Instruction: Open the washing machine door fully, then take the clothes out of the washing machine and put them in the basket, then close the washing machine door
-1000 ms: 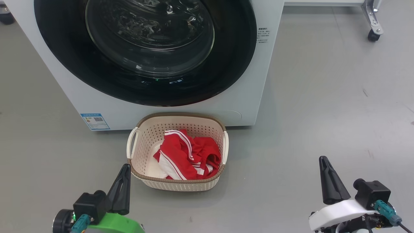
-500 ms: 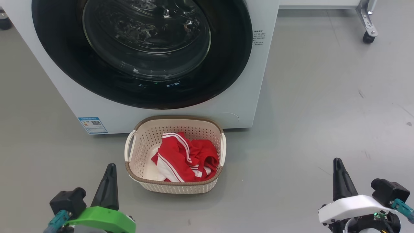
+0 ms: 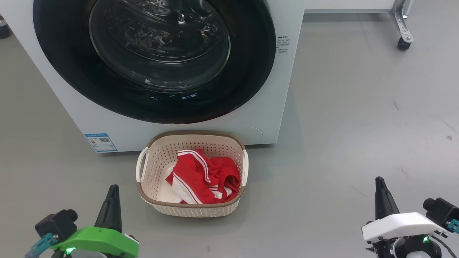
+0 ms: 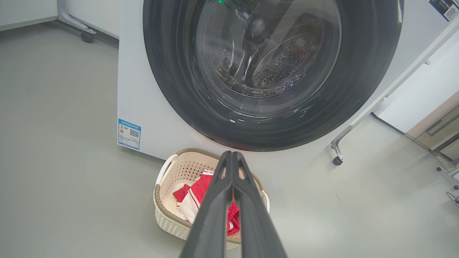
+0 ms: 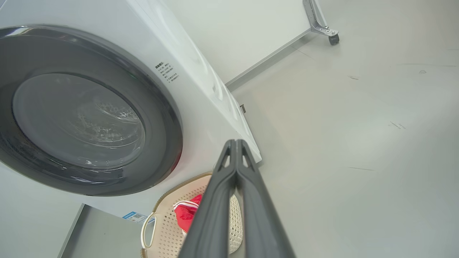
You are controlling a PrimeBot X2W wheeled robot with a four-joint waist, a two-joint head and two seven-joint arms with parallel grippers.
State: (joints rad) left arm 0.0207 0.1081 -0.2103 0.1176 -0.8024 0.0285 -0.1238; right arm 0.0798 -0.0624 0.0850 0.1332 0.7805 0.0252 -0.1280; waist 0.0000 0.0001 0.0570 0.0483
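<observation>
left end effector [image 3: 113, 191] pinched shut, empty, left of basket | basket [image 3: 190, 133] just before the washing machine [image 3: 265, 118], holding the clothes [image 3: 200, 177] | door [image 3: 71, 79] closed | right end effector [image 3: 380, 184] pinched shut, empty, well right | left wrist view - drum holes [image 4: 283, 68] behind glass; right wrist view - washer's side [image 5: 215, 89] | versus a second ago: left end effector drawn away from basket corner, straighter

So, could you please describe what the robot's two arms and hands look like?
The left hand has a bright green shell, the right hand a white shell. Both have two long, dark, tapering fingers with cut-outs near the tips. Each carries a black boxy block, a teal connector and a small green light.
</observation>
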